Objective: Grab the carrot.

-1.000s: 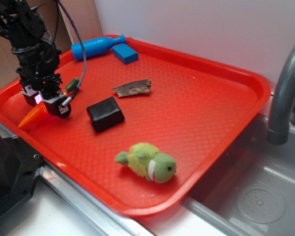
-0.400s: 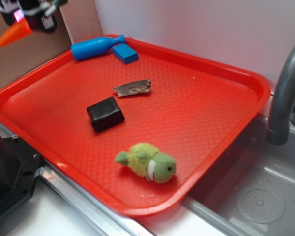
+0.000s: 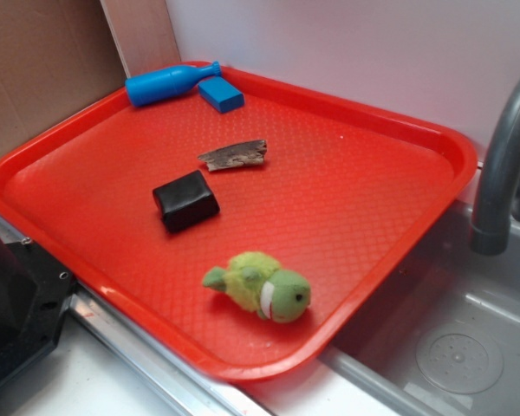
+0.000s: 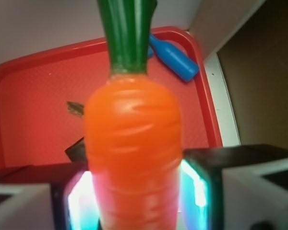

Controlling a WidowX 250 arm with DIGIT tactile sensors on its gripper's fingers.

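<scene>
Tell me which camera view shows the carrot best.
The wrist view. The carrot fills the frame there, orange body clamped between the pincer pads, green stem pointing up. The exterior view shows no carrot at all, only the red tray and the other items on it.

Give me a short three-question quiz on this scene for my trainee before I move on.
1. True or false: the tool is shut on the carrot.
2. Which thing lies nearest the front edge of the red tray? A) blue bottle B) green plush toy C) black block
3. Fill in: in the wrist view, the carrot's green stem points toward the ____ of the picture.

Key: 1 true; 2 B; 3 top.
</scene>
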